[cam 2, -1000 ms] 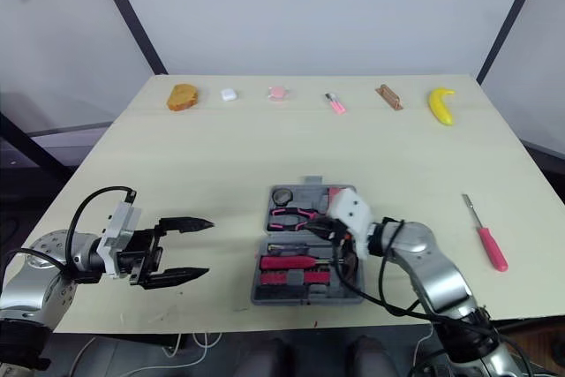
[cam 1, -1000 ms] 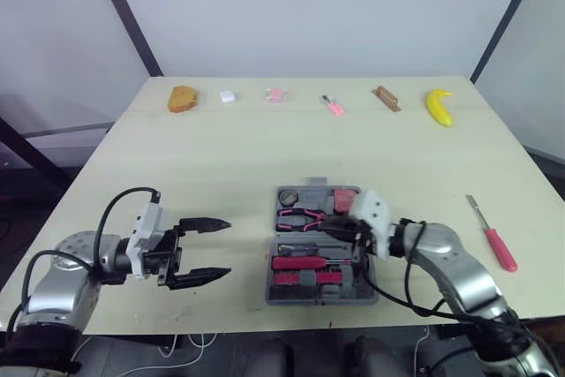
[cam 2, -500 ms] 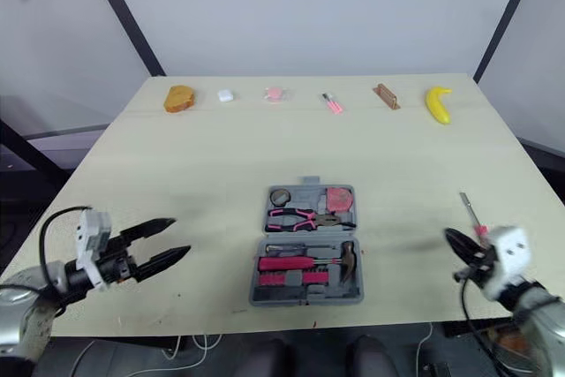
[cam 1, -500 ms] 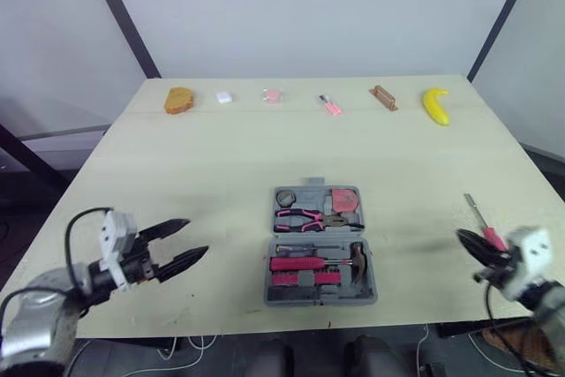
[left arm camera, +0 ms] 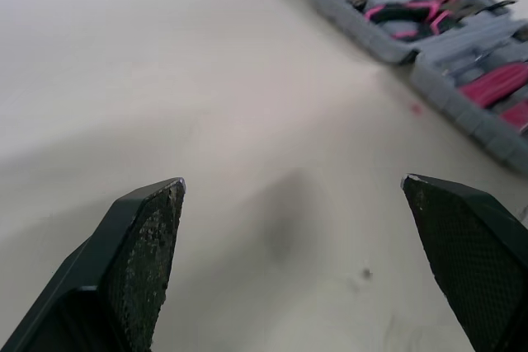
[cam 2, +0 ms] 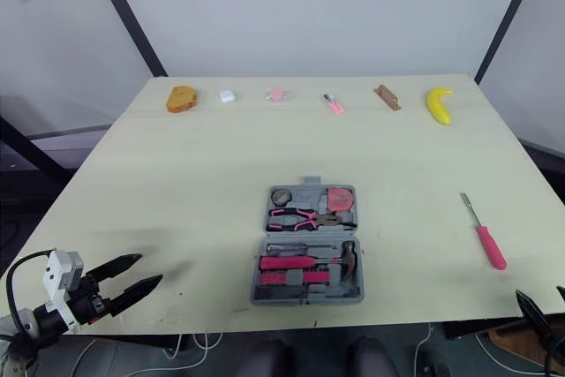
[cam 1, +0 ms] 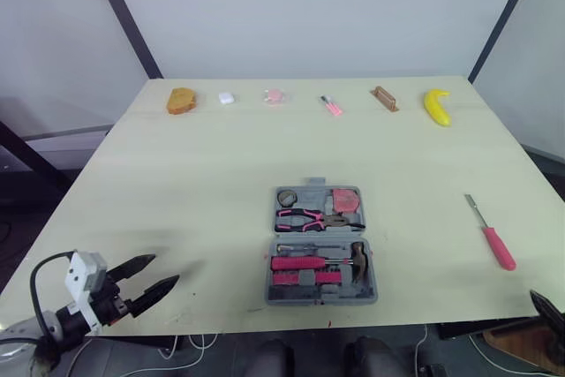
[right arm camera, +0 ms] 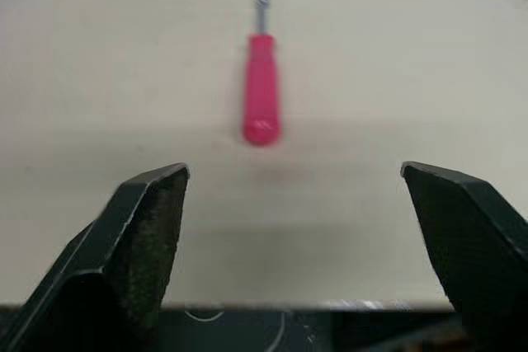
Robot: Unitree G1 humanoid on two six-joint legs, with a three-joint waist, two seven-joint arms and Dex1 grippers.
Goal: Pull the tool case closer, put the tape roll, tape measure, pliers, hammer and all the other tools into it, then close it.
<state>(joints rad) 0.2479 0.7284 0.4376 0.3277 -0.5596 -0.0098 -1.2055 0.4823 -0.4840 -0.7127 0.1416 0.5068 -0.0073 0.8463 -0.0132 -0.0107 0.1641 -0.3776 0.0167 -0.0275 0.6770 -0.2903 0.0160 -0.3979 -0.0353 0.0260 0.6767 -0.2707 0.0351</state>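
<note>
The grey tool case (cam 1: 320,245) lies open near the table's front middle. In it are the tape roll (cam 1: 286,196), pink tape measure (cam 1: 346,200), pliers (cam 1: 308,216), hammer (cam 1: 357,258) and pink-handled tools. A pink-handled screwdriver (cam 1: 493,237) lies on the table to the right of the case. My left gripper (cam 1: 166,269) is open and empty at the front left edge, far from the case (left arm camera: 429,39). My right gripper (right arm camera: 294,171) is open and empty just off the front right edge, with the screwdriver (right arm camera: 261,88) ahead of its fingers.
Along the far edge sit a brown bread-like piece (cam 1: 181,100), a small white thing (cam 1: 227,97), a pink thing (cam 1: 274,94), a small pink tool (cam 1: 333,106), a brown block (cam 1: 385,98) and a banana (cam 1: 437,106). Bare tabletop (cam 1: 221,174) surrounds the case.
My right gripper left the case, swung out to the front right corner and opened. My left gripper pulled back from beside the case to the front left edge, staying open.
</note>
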